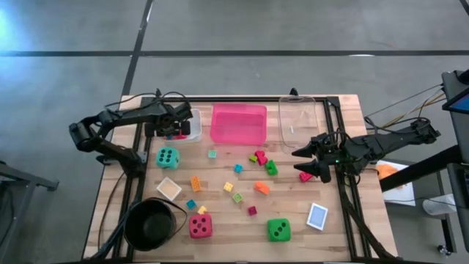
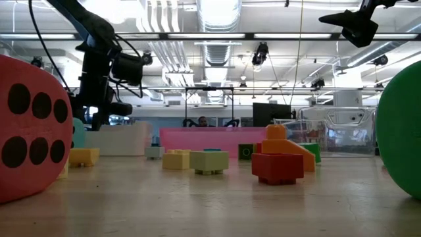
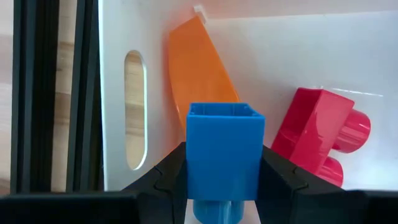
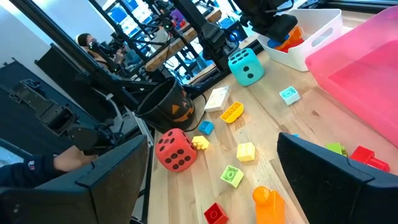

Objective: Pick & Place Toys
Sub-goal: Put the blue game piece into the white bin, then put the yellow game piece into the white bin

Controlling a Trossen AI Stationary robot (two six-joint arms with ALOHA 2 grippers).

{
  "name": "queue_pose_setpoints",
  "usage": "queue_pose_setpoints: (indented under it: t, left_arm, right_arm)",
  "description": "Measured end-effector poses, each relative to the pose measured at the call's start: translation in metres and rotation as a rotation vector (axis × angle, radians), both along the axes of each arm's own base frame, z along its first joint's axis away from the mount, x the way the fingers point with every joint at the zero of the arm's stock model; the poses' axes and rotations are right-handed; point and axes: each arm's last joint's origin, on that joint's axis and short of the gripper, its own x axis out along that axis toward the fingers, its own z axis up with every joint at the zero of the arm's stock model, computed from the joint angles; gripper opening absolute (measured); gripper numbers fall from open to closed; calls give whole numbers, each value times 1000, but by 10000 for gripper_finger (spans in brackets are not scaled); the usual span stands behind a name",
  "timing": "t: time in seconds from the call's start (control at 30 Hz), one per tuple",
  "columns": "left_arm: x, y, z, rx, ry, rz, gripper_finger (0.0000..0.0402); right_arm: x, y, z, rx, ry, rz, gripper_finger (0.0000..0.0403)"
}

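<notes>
Your left gripper [image 3: 222,180] is over the white tray [image 1: 192,126] at the table's far left, fingers clamped on a blue block [image 3: 224,152] — you can see it squeezed between the 2 dark pads in the left wrist view. Below it in the tray lie an orange block [image 3: 199,71] and a red block [image 3: 320,134].

Your right gripper [image 1: 314,163] hangs at the table's right side, just beside the clear tray [image 1: 297,121], fingers spread wide with nothing between them. A small red block [image 1: 305,177] lies on the table well below it.

The rest is scattered on the wood: teal die [image 1: 168,157] near the white tray, red die [image 1: 200,226] next to the black bowl [image 1: 152,224], green die [image 1: 278,229] toward the near edge, and a blue-edged card [image 1: 317,216] beside it (a 2nd, pale card [image 1: 168,188] lies near the bowl). Small bright blocks [image 1: 256,187] litter the middle, in front of the pink tray [image 1: 238,123] — which looks bare inside.
</notes>
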Motion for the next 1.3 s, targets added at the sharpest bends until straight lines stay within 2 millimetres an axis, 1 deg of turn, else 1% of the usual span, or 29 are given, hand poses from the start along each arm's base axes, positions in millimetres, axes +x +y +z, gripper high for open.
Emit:
queue_pose_setpoints:
  t: [0.27, 0.3, 0.33, 0.47, 0.53, 0.63, 0.7, 0.83, 0.97, 1.07, 1.17, 1.3]
  left_arm:
    - [1, 0, 1, -15, -16, -2, 131]
    - [2, 0, 2, -18, -21, -3, 144]
    - [2, 0, 2, -19, -22, -6, 166]
    - [2, 1, 3, -25, -20, -24, 277]
    - [2, 1, 3, -32, -22, -30, 319]
    - [2, 1, 3, -41, -22, -53, 363]
    - [3, 1, 4, -45, -22, -62, 379]
    - [7, 4, 11, -49, -41, -115, 390]
    - [18, 1, 31, -61, -41, -212, 391]
    - [30, -10, 49, -62, -37, -276, 392]
    - [47, -25, 65, -14, -58, -360, 392]
    - [59, -41, 77, 3, -95, -413, 392]
  right_arm:
    - [0, 0, 0, 0, 0, 0, 348]
    - [0, 0, 0, 0, 0, 0, 348]
    - [0, 0, 0, 0, 0, 0, 348]
    - [0, 0, 0, 0, 0, 0, 348]
    - [0, 0, 0, 0, 0, 0, 348]
    - [0, 0, 0, 0, 0, 0, 348]
    - [0, 0, 0, 0, 0, 0, 348]
    - [0, 0, 0, 0, 0, 0, 348]
    - [0, 0, 0, 0, 0, 0, 348]
    - [0, 0, 0, -1, 0, -1, 348]
    - [0, 0, 0, -11, -1, 1, 348]
    - [0, 0, 0, -17, -1, 2, 348]
